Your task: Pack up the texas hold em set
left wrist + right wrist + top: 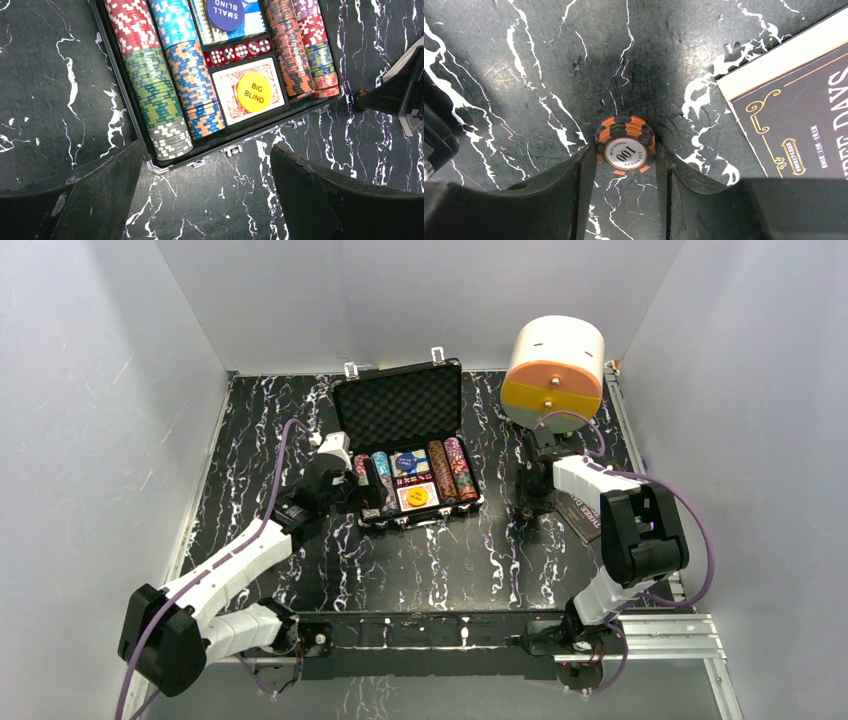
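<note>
Open case (398, 405) lies far-centre on the table (420, 570), left of the right end effector (625, 156), clenched on a short chip stack (625, 142), perhaps touching the table. The left end effector (205, 150), released, hovers at the case's near edge.

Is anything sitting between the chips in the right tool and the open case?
Nothing visible: bare table separates the orange chips, held in the right tool, from the case. The book lies on the far side.

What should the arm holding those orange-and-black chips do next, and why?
Probably lift it and carry it left: the right gripper pinches the orange-and-black striped poker chip stack on the marbled table, while the open black foam-lined briefcase holds the other chips.
</note>
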Tool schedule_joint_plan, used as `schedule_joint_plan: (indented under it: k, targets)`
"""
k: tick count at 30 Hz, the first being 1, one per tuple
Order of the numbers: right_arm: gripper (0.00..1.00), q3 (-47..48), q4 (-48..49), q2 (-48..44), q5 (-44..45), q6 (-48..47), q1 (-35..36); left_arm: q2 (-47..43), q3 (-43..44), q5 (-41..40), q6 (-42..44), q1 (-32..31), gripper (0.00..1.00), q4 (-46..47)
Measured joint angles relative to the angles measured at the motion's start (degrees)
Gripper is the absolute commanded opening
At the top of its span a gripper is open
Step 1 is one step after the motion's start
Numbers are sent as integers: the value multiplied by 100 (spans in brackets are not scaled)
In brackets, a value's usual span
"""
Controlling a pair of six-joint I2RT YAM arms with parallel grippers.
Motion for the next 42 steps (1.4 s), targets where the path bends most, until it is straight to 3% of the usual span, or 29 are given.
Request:
schedule_joint_plan:
  k: [5, 9, 13, 21, 31, 38, 42]
  targets:
    - [50, 57, -61, 52, 9, 4, -2, 7, 0, 0, 0, 0, 98, 0]
    - [31, 175, -157, 160, 26, 44, 0, 7, 0, 2, -2, 0, 98, 0]
    - [25, 323, -264, 280, 63, 179, 4, 7, 0, 13, -11, 0, 98, 0]
    - [25, 293, -245, 127, 81, 568, 4, -7, 0, 310, -22, 0, 98, 85]
    - [27, 254, -284, -1084, -118, 1078, 9, 424, -13, 1244, -662, -55, 98, 835]
    - [28, -98, -267, -1672, -846, 1672, 9, 1158, 26, 1290, -1091, -837, 98, 1464]
    - [28, -444, -101, -2083, -1497, 2273, 9, 1580, 133, 1099, -1329, -1368, 85, 1919]
